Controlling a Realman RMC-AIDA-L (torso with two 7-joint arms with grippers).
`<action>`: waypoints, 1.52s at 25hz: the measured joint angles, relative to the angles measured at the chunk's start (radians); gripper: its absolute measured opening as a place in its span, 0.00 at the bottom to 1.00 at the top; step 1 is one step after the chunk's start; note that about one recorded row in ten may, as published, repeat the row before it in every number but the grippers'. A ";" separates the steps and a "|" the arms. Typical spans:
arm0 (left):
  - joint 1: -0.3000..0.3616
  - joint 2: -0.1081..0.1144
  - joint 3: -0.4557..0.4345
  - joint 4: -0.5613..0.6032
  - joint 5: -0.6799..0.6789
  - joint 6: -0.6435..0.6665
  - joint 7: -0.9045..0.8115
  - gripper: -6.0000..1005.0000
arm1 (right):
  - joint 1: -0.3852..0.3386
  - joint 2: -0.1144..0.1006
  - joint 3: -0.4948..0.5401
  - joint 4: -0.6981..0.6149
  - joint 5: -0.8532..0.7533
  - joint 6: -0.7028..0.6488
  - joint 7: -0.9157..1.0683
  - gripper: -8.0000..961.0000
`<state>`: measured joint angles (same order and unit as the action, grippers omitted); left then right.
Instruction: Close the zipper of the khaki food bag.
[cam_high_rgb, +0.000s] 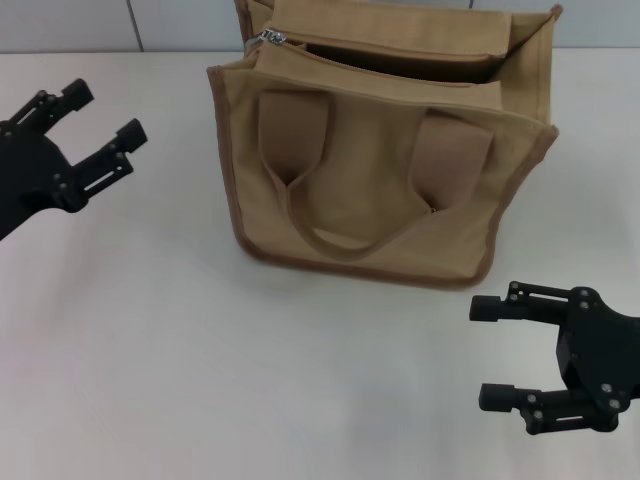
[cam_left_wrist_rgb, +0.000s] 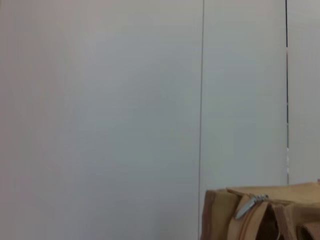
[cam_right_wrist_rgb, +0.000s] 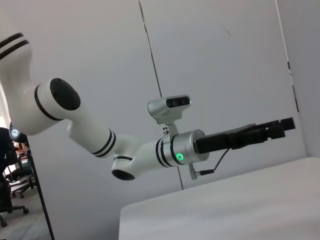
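The khaki food bag (cam_high_rgb: 380, 170) stands upright at the table's back middle, a looped handle hanging down its front. Its top gapes open. The zipper (cam_high_rgb: 380, 62) runs along the top edge, with the silver slider and pull tab (cam_high_rgb: 270, 38) at the bag's far left corner; the tab also shows in the left wrist view (cam_left_wrist_rgb: 248, 205). My left gripper (cam_high_rgb: 105, 125) is open and empty, left of the bag and apart from it. My right gripper (cam_high_rgb: 487, 352) is open and empty, in front of the bag's right corner, near the table's front.
The white table (cam_high_rgb: 200, 350) spreads around the bag. A grey panelled wall (cam_left_wrist_rgb: 125, 100) stands behind it. The right wrist view shows my left arm (cam_right_wrist_rgb: 175, 147) stretched over the table.
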<state>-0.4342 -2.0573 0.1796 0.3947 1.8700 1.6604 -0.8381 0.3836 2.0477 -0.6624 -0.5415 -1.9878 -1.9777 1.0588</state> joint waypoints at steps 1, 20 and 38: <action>0.000 0.000 0.000 0.000 0.000 0.000 0.000 0.80 | -0.001 0.000 0.000 0.000 0.000 -0.004 0.000 0.83; -0.254 -0.013 0.282 -0.008 -0.001 -0.301 -0.037 0.80 | -0.016 0.000 0.018 0.000 0.000 -0.012 0.000 0.83; -0.177 -0.007 0.306 0.012 -0.051 -0.306 0.006 0.79 | -0.022 0.001 0.026 0.000 0.000 -0.020 -0.013 0.83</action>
<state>-0.6112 -2.0647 0.4854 0.4070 1.8186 1.3549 -0.8322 0.3614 2.0483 -0.6365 -0.5415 -1.9880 -1.9973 1.0455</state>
